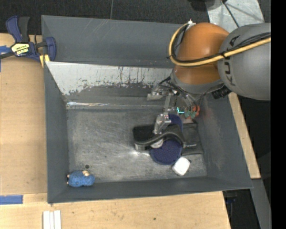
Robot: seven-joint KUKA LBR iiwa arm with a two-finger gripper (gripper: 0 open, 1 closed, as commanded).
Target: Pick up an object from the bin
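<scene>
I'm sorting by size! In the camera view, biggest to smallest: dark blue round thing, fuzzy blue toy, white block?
1. dark blue round thing
2. fuzzy blue toy
3. white block, only a little smaller

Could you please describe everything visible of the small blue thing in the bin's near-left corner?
The small blue thing is a rounded, fuzzy-looking lump, seemingly soft, with a pale tan patch at its upper right. It lies on the floor of the bin by the near wall, close to the left corner, apart from the other things; a tiny dark speck lies just beyond it.
</scene>
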